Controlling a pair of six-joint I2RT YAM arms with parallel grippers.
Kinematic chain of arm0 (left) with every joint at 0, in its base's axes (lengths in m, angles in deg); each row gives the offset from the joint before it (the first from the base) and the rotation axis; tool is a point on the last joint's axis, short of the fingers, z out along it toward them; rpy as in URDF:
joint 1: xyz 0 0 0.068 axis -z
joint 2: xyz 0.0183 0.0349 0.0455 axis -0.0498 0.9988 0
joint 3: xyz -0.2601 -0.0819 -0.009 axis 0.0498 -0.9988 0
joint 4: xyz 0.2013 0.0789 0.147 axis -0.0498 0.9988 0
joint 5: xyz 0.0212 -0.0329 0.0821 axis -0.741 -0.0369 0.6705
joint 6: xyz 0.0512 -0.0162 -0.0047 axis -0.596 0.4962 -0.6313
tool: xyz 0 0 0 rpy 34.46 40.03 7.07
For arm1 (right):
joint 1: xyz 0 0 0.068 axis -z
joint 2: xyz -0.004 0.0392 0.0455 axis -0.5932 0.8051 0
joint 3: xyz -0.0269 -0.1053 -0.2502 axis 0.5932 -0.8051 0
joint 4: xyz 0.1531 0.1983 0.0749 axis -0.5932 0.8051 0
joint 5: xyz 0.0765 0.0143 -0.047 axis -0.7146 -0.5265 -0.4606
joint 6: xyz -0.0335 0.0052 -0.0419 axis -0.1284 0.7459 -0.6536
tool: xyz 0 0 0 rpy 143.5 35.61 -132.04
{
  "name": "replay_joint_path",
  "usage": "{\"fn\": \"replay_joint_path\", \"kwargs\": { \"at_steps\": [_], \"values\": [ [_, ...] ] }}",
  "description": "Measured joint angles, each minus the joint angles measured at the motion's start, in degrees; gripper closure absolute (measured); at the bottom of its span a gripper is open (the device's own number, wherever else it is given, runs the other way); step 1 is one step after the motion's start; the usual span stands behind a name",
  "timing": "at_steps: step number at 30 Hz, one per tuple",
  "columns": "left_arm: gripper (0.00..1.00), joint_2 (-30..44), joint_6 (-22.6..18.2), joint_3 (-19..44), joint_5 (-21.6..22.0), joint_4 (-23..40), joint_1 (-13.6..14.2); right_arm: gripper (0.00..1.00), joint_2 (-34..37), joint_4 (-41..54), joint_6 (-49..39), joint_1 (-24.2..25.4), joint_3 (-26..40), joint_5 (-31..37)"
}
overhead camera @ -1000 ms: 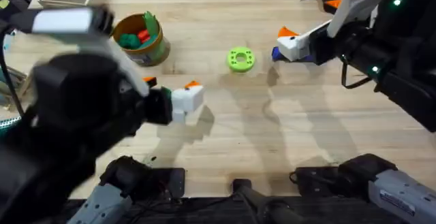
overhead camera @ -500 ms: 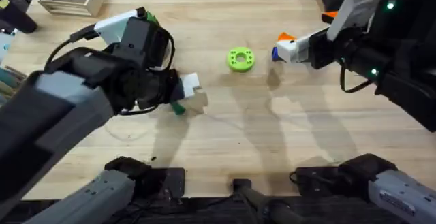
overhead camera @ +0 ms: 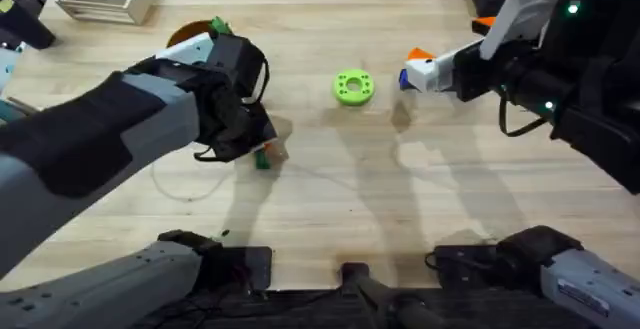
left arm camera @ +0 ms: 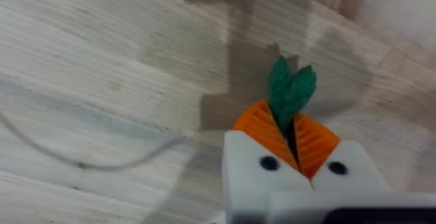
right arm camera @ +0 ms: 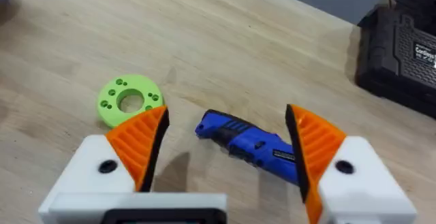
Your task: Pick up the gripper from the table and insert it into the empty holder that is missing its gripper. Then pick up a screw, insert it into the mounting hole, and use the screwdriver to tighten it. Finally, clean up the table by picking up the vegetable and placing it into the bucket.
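Left tool (left arm camera: 298,137) clenches the vegetable (left arm camera: 289,94) just above the table (overhead camera: 400,219), near the bucket (overhead camera: 190,35); right tool (right arm camera: 225,146) hangs released over the screwdriver (right arm camera: 248,144)

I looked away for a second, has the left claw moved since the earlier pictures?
Yes. The left claw has swung back toward the bucket, away from the green ring, now pinching the vegetable.

Green ring (overhead camera: 353,87) mid-table (overhead camera: 330,199).
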Motion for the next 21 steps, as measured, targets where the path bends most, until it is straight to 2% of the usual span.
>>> {"fn": "replay_joint_path", "kwargs": {
  "at_steps": [4,5,6,10,13,16,21],
  "values": [
    [0.980,-0.5,0.4,3.2,-1.0,3.1,-0.5,0.012,0.0,0.0,0.0,0.0,0.0,0.0],
    [0.981,-1.1,0.6,9.1,-1.9,8.2,-0.5,0.012,0.0,0.0,0.0,0.0,0.0,0.0],
    [0.981,-1.2,0.6,11.3,-1.9,9.5,-0.5,0.012,0.0,0.0,0.0,0.0,0.0,0.0],
    [0.981,-1.3,0.6,20.7,1.5,11.0,-1.1,0.012,0.0,0.0,0.0,0.0,0.0,0.0],
    [0.981,-1.7,0.4,23.9,6.5,6.1,-2.6,0.012,0.0,0.0,0.0,0.0,0.0,0.0],
    [0.981,-1.6,-2.2,24.2,11.1,-1.8,-4.5,0.012,0.0,0.0,0.0,0.0,0.0,0.0],
    [0.981,2.4,-6.7,24.3,14.8,-10.3,-8.5,0.012,0.0,0.0,0.0,0.0,0.0,0.0]
  ]
}}
